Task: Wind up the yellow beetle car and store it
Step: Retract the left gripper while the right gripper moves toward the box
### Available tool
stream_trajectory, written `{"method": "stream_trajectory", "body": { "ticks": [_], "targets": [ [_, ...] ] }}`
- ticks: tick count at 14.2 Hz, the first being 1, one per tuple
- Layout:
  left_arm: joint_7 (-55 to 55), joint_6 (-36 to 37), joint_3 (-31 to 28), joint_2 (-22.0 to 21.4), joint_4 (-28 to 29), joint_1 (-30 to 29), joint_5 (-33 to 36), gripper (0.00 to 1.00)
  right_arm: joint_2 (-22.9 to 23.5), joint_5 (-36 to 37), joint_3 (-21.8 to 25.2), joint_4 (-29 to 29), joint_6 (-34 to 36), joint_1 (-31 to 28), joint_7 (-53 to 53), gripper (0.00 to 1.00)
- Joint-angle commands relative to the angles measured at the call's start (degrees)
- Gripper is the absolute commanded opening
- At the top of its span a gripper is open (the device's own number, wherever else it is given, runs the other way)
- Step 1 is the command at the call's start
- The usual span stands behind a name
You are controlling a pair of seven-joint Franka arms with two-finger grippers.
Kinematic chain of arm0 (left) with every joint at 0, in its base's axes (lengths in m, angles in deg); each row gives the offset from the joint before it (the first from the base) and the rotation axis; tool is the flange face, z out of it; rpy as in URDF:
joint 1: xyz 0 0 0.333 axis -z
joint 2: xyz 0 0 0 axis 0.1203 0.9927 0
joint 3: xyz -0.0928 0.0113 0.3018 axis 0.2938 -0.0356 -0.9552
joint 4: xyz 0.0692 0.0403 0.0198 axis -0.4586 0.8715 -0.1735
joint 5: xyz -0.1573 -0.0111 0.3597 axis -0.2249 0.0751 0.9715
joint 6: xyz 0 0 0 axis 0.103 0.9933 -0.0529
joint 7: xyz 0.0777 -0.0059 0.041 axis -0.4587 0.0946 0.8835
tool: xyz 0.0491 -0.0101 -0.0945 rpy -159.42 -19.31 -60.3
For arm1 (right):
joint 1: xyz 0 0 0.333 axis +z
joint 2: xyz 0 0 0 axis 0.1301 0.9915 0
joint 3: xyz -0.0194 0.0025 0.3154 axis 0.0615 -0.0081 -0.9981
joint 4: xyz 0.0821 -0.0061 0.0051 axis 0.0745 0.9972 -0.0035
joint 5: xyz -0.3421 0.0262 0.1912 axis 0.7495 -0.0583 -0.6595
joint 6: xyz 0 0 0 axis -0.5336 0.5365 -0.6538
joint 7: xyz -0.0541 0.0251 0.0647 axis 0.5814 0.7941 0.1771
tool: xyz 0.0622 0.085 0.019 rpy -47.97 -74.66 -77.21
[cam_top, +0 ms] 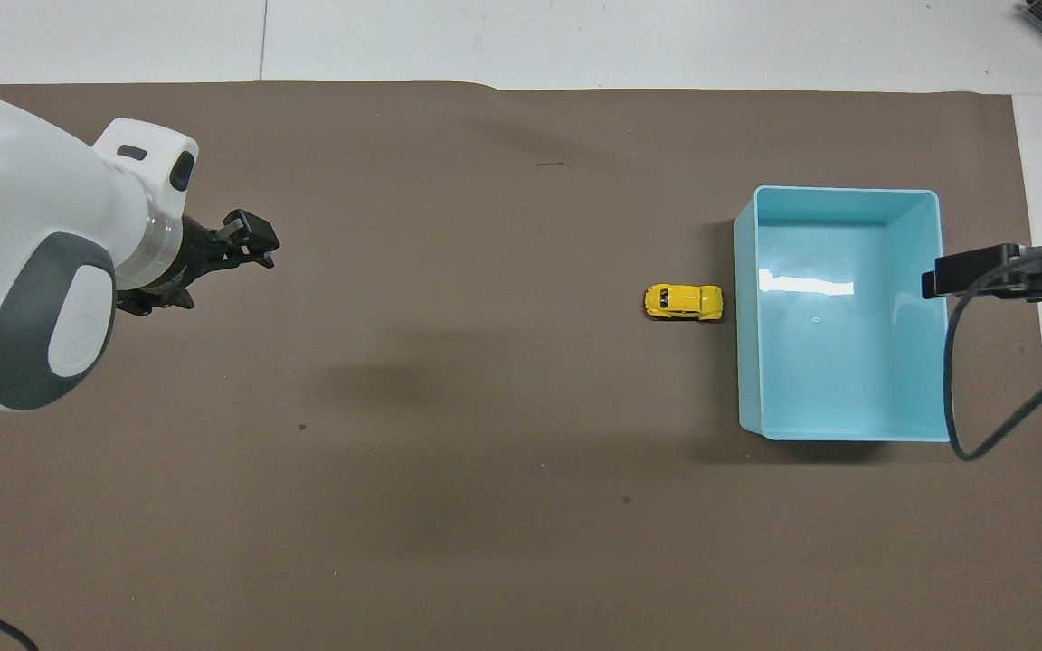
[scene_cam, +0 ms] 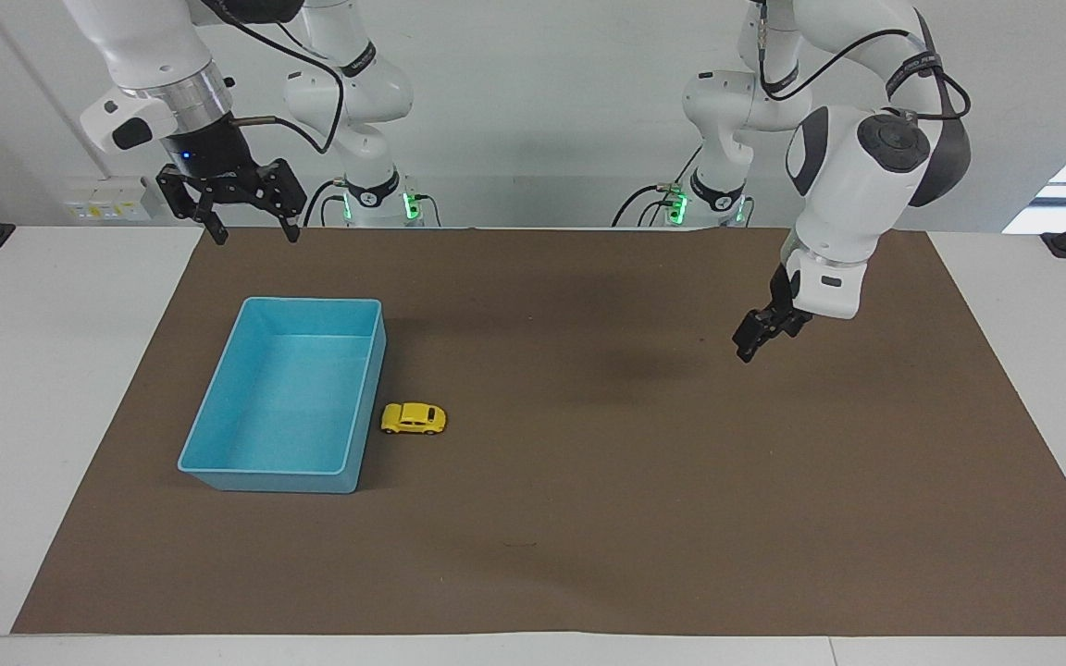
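The yellow beetle car [scene_cam: 414,418] is bright yellow all over, with dark windows and small black wheels, and the bin [scene_cam: 218,402] beside it is a plain light blue inside and out. Both sit on a flat, unpatterned brown mat [scene_cam: 588,518] that covers most of the white tabletop [scene_cam: 43,370]. The arms are glossy white with dark grey joint caps and black cables, and the left tool [scene_cam: 749,340] and right tool [scene_cam: 254,233] are both black.

Left gripper [scene_cam: 748,350] hangs low, pointing straight down, holding nothing, while the right gripper [scene_cam: 254,231] hovers high, fingers spread and pointing down, also holding nothing.
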Motion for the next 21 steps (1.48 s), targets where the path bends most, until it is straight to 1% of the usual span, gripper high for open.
{"method": "stream_trajectory", "body": {
  "ticks": [1,4,6,8,12,15,17,18,21],
  "targets": [
    [-11.81,2.40,0.48,-2.37,1.58,-2.73,0.34,1.00,-0.66,-1.32,-0.23,0.65,-0.06,-0.02,-4.11,1.00],
    [-21.32,3.37,0.39,-3.25,1.49,-4.48,0.34,1.00,-0.75,-1.23,-0.84,0.74,0.04,-0.02,-10.87,1.00],
    [-27.56,5.47,0.39,-4.91,1.40,-6.15,0.34,1.00,-0.83,-1.06,-1.89,0.74,0.12,-0.02,-16.40,1.00],
    [-31.18,8.19,0.39,-6.67,0.70,-7.56,0.34,1.00,-0.92,-0.62,-2.94,0.91,0.30,0.07,-24.13,1.00],
    [-32.77,13.20,0.21,-11.33,-0.88,-7.92,0.43,1.00,-1.19,-0.44,-3.13,1.09,1.35,-0.02,-35.12,1.00],
    [-35.85,19.87,0.13,-11.78,-5.00,-8.01,0.34,1.00,-0.84,-0.35,-3.39,1.09,0.92,-0.02,-44.96,1.00],
    [-35.07,20.16,-0.05,-11.78,-5.19,-7.92,0.25,1.00,-0.40,-0.35,-3.57,1.35,0.65,0.16,-50.07,1.00],
    [-34.98,20.07,0.30,-11.78,-5.37,-7.74,0.25,1.00,0.21,-0.35,-3.57,1.44,0.48,1.20,-52.62,1.00],
    [-34.97,20.07,0.57,-11.78,-5.37,-7.22,0.25,1.00,1.10,-0.26,-3.57,2.23,-0.57,2.88,-56.94,1.00]
  ]
}}
